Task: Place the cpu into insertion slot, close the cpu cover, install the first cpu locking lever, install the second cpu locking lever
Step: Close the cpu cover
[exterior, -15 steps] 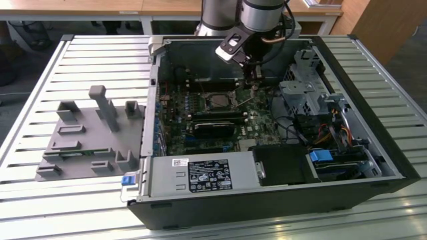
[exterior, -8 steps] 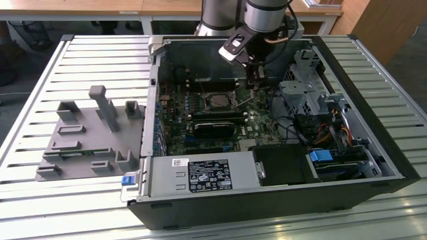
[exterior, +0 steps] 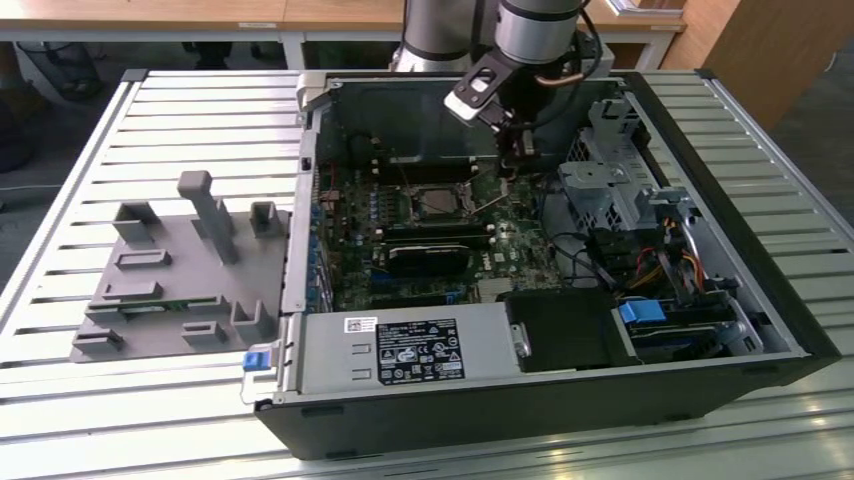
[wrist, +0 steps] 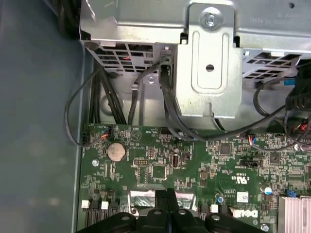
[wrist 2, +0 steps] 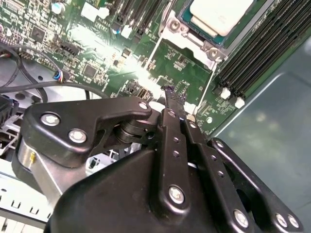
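1. Claw point(wrist 2: 170, 93) closed on nothing, its tips just above the green board point(wrist 2: 180, 73) and beside a locking lever point(wrist 2: 156, 52).
2. Cpu point(wrist 2: 221, 14) sits in the insertion slot point(exterior: 415, 204), framed by the cpu cover point(wrist 2: 197, 39).
3. Advice: press the lever squarely and avoid board components.

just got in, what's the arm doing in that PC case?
The gripper, fingers shut, is down over the green motherboard inside the open case, right beside the insertion slot. The cpu already sits in the slot with the cpu cover framing it. A thin lever rod runs from the slot toward the fingertips; latched or not, can't tell.
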